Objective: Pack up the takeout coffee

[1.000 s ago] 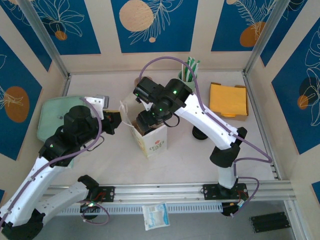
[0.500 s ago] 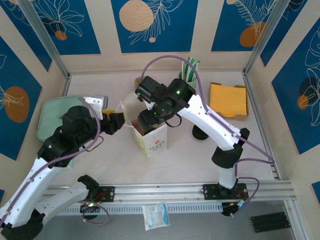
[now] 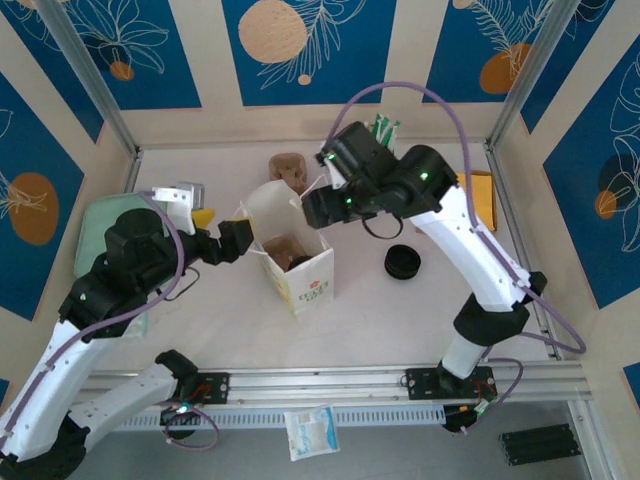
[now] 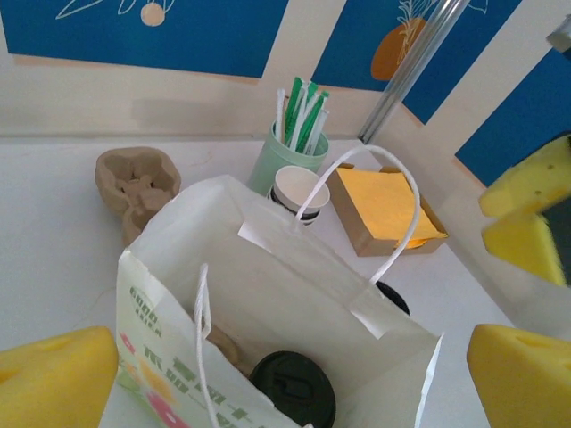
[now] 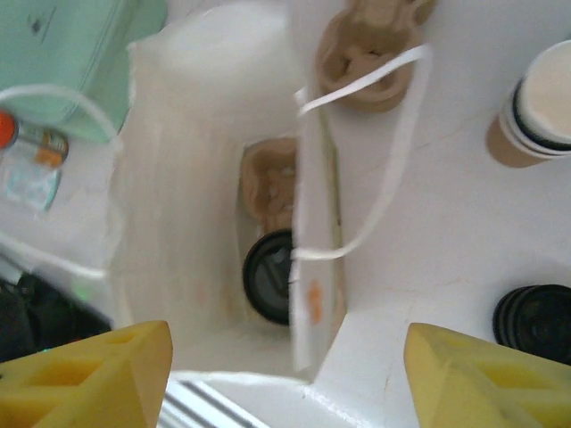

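The white paper bag point(image 3: 300, 272) stands upright between my 2 arms with its mouth open, so a load can go in from above. My left pincer point(image 3: 238, 243) is spread wide just beside the bag's left rim and pinches nothing; I judge it has just let go of that wall. My right pincer point(image 3: 312, 208) hangs over the far rim, also spread and empty. Inside, 1 cardboard carrier point(image 5: 268, 174) lies on the floor of the bag. The takeout coffee point(image 4: 293, 390) stands upright at the carrier's end, black lid up, apparently seated so it cannot tip.

White table point(image 3: 380, 310), paper bag point(image 3: 305, 282), black lids point(image 3: 402, 262)
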`<control>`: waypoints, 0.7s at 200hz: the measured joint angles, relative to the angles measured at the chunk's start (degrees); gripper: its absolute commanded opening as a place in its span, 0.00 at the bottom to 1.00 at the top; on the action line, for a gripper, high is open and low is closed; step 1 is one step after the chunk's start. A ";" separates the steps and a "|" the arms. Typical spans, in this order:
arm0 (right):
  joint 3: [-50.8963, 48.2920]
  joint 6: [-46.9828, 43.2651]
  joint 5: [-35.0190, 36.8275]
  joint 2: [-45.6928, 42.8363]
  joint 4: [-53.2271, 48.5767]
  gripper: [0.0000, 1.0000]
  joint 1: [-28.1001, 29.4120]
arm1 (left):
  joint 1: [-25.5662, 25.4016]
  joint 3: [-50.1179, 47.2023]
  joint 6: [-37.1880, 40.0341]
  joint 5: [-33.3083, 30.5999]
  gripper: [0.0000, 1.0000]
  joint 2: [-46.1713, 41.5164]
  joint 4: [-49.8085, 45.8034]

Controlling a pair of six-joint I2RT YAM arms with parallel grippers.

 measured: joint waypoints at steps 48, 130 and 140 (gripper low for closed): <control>-16.17 2.05 -5.75 -7.61 11.82 0.69 -19.39 | 0.00 9.64 1.51 0.37 0.99 9.14 -0.74; -25.44 5.64 -18.58 -0.04 29.11 0.54 -42.49 | 0.00 22.32 3.39 1.55 1.00 27.58 -2.08; -25.03 5.97 -19.52 2.25 30.49 0.51 -43.71 | 0.00 23.43 3.39 1.95 0.99 28.89 -2.01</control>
